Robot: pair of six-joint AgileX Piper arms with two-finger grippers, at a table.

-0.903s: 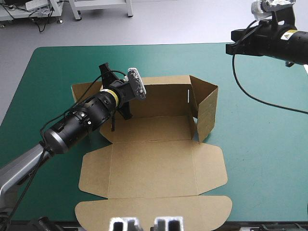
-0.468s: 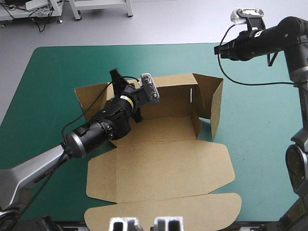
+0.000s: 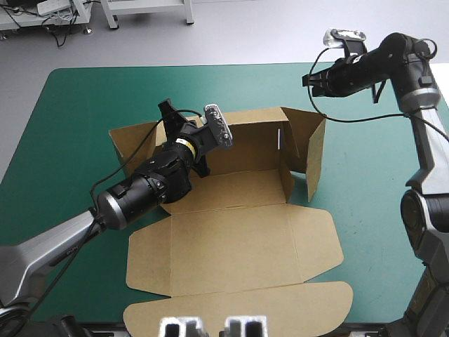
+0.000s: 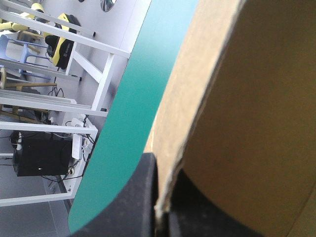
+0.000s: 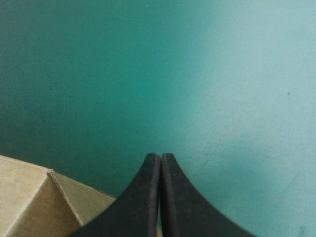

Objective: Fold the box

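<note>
Left hand (image 4: 161,213) is clamped on the raised back wall of the brown box (image 3: 231,246), the rest spread flat on the desk (image 3: 84,98) in front of it. Right hand (image 3: 307,81), fingers pressed together and empty, has been swung nearer the standing side wall, probably to tuck it.

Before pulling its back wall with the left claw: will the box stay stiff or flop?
Probably stiff: the box has flat panels and straight raised walls. Likely light: thin board, seen edge-on in the left claw. It may hinge at creases and slide on the cover.
</note>
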